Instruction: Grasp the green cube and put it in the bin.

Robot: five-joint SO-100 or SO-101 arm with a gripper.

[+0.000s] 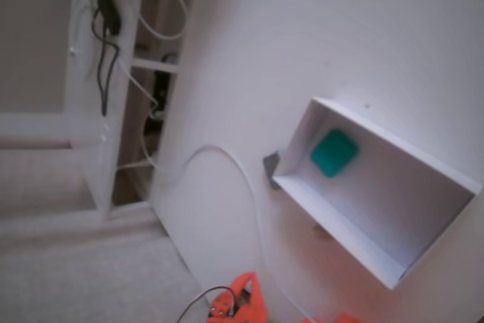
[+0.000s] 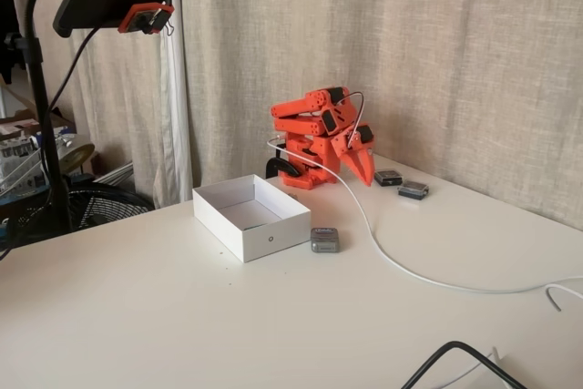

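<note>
The green cube lies on the white floor inside the bin, near its upper-left end wall in a fixed view. In the other fixed view the bin stands left of the table's middle, and its walls hide the cube. The orange arm is folded up at the back of the table behind the bin. Its gripper points down to the table, well away from the bin, with the jaws together and nothing in them. Only orange arm parts show at the bottom edge of the view from above.
A small dark grey square piece sits against the bin's right corner. Two small dark boxes lie right of the arm. A white cable curves across the table. A camera hangs on a gooseneck stand at the left.
</note>
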